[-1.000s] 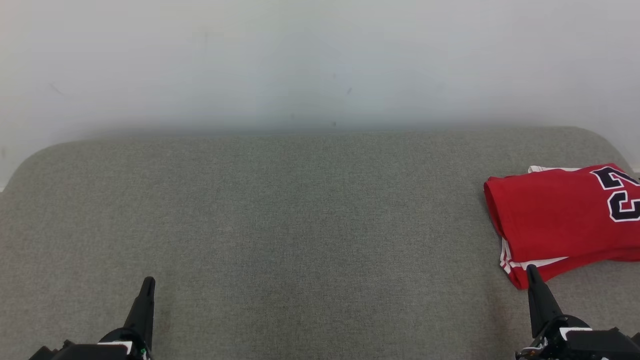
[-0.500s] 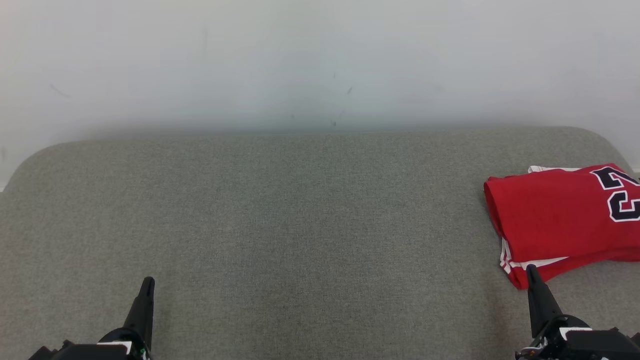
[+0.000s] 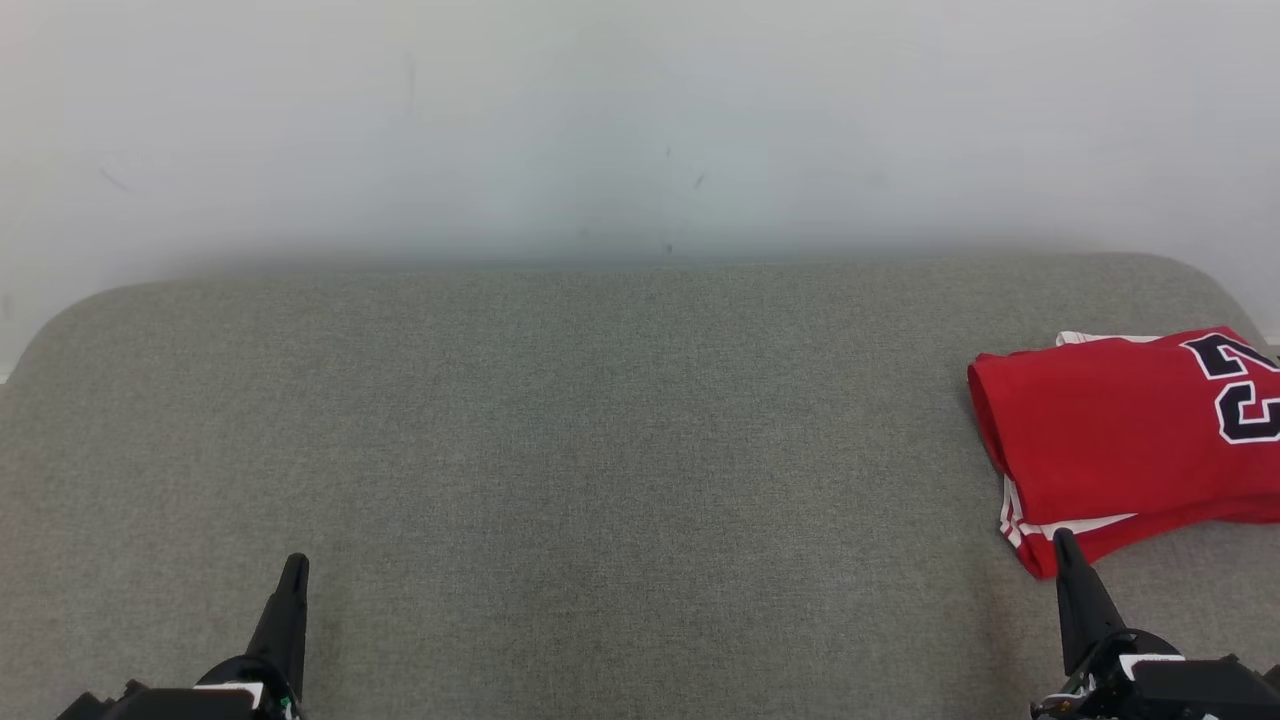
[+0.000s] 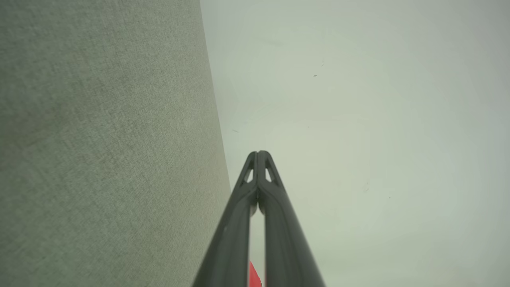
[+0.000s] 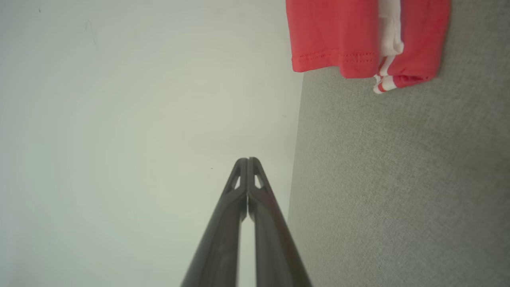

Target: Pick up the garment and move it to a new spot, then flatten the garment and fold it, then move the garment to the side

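Note:
The garment (image 3: pixel 1125 440) is a red jersey with white trim and dark numerals, lying folded at the right edge of the grey cushioned surface (image 3: pixel 600 450). Part of its hem and striped trim reaches the top of the right wrist view, garment (image 5: pixel 358 36). My right gripper (image 3: pixel 1064 542) is shut and empty at the lower right, its tip just in front of the jersey's near corner. At the lower left, far from the jersey, my left gripper (image 3: pixel 295 565) is also shut and empty. Both wrist views show closed fingers: left gripper (image 4: pixel 259 153), right gripper (image 5: pixel 248 160).
A pale wall (image 3: pixel 640 120) rises behind the surface, whose back edge runs across the head view and rounds off at both far corners. A sliver of red (image 4: pixel 254 275) peeks between the left fingers in the left wrist view.

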